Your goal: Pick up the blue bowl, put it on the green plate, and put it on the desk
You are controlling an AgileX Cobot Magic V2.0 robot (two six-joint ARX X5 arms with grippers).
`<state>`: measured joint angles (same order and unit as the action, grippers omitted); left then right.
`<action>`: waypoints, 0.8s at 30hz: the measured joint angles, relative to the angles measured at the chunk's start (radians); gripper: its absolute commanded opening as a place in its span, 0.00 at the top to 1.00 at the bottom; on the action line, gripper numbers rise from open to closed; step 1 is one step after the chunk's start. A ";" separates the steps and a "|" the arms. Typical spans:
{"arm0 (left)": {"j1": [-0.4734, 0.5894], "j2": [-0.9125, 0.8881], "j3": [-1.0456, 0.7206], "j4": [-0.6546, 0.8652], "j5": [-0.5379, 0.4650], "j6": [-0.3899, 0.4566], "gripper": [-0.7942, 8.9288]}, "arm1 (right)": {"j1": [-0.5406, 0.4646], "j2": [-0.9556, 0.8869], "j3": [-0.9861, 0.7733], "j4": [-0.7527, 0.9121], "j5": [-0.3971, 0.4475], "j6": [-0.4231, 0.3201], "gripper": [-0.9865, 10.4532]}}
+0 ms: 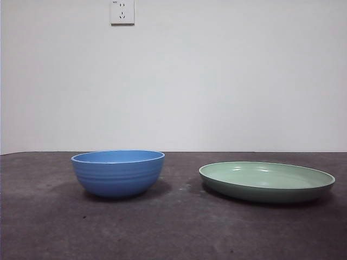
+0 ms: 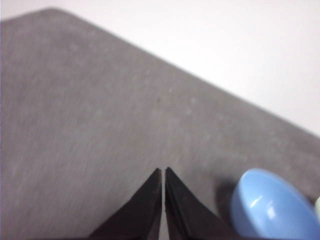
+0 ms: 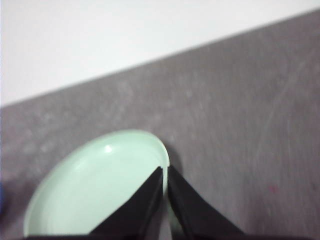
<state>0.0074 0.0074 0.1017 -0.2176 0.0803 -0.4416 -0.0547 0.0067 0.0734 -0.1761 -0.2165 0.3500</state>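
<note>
The blue bowl (image 1: 118, 173) stands upright on the desk (image 1: 173, 227) at the left in the front view, apart from the green plate (image 1: 266, 181) at the right. The left wrist view shows my left gripper (image 2: 163, 171) shut and empty above the desk, with the blue bowl (image 2: 272, 207) off to one side of it. My right gripper (image 3: 165, 170) is shut and empty too, held back from the green plate (image 3: 95, 187). Neither arm appears in the front view.
A white wall (image 1: 217, 76) with a power socket (image 1: 122, 12) rises behind the desk's far edge. Bare desk surface lies between the bowl and the plate and in front of both.
</note>
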 measured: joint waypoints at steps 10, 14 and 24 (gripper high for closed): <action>0.000 0.122 0.269 -0.110 0.007 0.023 0.91 | 0.000 0.076 0.219 -0.030 0.007 -0.008 0.91; 0.000 0.229 0.402 -0.189 0.062 0.092 0.91 | 0.000 0.177 0.350 -0.106 -0.003 -0.053 0.91; 0.000 0.525 0.633 -0.358 0.302 0.265 0.91 | 0.000 0.495 0.681 -0.388 -0.167 -0.233 0.91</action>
<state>0.0074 0.5327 0.7349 -0.5755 0.3824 -0.1764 -0.0544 0.5014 0.7547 -0.5636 -0.3832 0.1169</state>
